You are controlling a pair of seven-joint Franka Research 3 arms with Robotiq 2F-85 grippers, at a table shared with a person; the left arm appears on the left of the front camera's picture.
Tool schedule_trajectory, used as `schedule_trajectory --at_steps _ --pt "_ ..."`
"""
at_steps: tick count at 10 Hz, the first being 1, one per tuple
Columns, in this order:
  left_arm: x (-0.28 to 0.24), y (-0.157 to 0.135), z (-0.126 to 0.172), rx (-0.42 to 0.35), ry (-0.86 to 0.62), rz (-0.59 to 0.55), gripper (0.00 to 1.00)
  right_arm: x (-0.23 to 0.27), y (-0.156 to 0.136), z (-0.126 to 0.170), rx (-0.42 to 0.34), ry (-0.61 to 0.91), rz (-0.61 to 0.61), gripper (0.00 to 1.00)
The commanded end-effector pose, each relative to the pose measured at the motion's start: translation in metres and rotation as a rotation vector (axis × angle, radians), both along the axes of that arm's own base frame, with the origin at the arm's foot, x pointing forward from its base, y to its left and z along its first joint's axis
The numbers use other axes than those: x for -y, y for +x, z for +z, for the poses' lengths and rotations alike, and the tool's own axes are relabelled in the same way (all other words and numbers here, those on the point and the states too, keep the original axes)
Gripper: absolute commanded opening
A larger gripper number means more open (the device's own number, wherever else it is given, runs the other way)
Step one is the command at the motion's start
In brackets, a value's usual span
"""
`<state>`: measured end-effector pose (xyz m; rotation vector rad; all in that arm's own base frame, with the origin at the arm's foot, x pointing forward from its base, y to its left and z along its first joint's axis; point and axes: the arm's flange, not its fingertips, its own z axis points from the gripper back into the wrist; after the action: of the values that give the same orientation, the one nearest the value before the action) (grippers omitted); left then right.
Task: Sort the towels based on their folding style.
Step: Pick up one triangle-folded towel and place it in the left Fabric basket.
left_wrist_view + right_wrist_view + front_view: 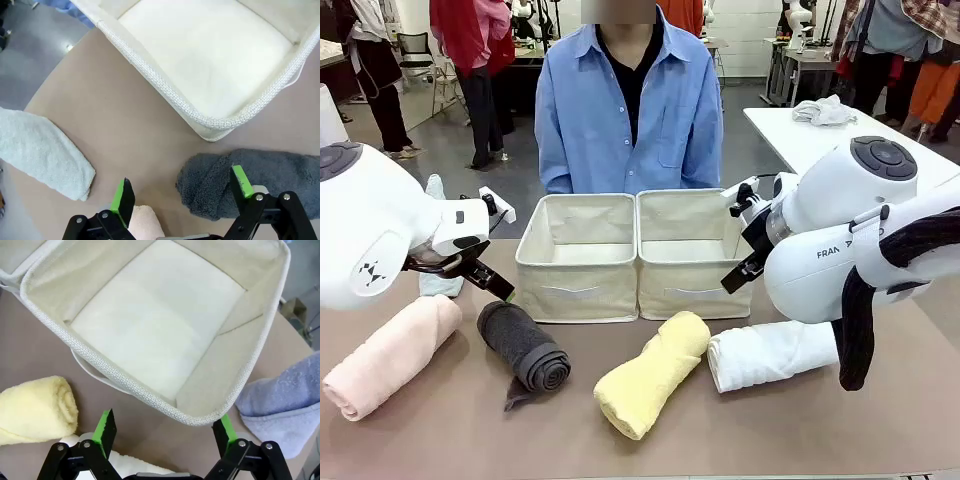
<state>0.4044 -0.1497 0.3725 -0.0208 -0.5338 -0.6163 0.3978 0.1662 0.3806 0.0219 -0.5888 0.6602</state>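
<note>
While both pairs of fingers stand spread wide with nothing between them, you have no towel in hand yet. Your left fingers (pixel 122 200) hang low over the bench (pixel 770 430). The dark grey roll (pixel 260 175) lies under the pad at 4 o'clock and the pink roll (pixel 145 222) at 6, so they look lined up for a first grasp. The sage-green fold (pixel 45 150) lies flat at 9 o'clock.

Your right fingers (pixel 106 432) hover by the near corner of the right basket (pixel 150 395). From there the yellow roll (pixel 35 407) is at 8 o'clock, the white roll (pixel 125 462) at 6 and the lavender-blue fold (pixel 285 400) at 3.

The left basket (pixel 578 255) sits touching its twin. Both are empty, probably one for each folding style.
</note>
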Motion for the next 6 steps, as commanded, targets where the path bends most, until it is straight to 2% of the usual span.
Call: schedule_trajectory --at_steps 1,6 --pt "0.0 -0.0001 -0.0001 0.001 0.0 0.0 1.0 -0.0004 0.0003 0.0014 0.003 0.001 0.001 1.0" --pt "0.0 -0.0001 -0.0001 0.001 0.0 0.0 1.0 -0.0004 0.0003 0.0014 0.003 0.001 0.001 1.0"
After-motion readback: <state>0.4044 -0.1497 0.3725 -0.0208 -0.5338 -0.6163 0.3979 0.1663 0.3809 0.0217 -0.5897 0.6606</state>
